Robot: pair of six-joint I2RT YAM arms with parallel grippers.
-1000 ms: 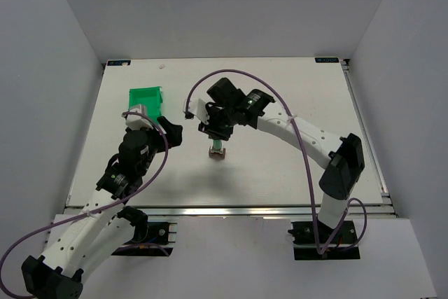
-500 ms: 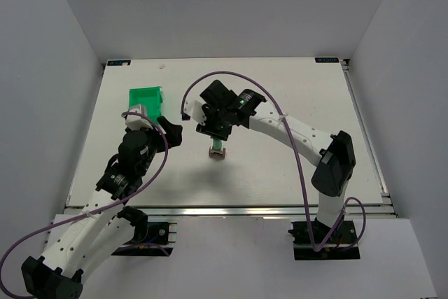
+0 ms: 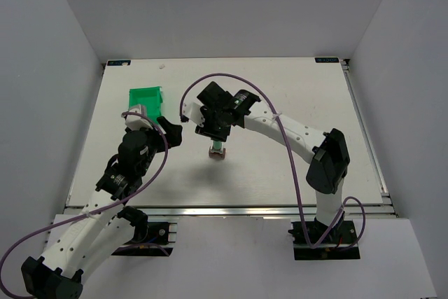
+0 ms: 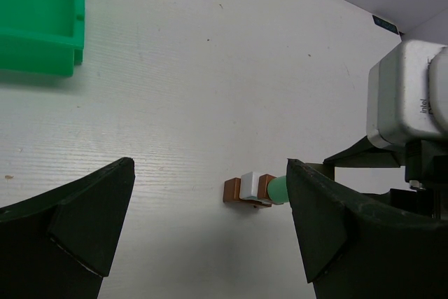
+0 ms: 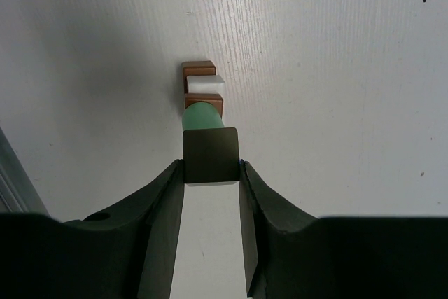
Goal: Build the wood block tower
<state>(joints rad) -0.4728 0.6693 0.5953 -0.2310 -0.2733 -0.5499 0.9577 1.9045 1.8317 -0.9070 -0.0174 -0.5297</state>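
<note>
Counter (image 3: 294, 96): white, wood block tower (image 5: 202, 92) mid-frame.
Right pincer (image 5: 211, 167): pinching dark block (image 5: 211, 148) at its mint top.
Left pincer (image 4: 210, 173): spread.
Risk: your off-centre release could topple it.

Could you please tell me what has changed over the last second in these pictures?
The right arm's elbow and wrist swung leftward, while the right gripper stayed shut on the dark block over the wood block tower. Nothing was taken hold of or let go. The left gripper stayed open and still; the tower and the green bin did not move.
</note>
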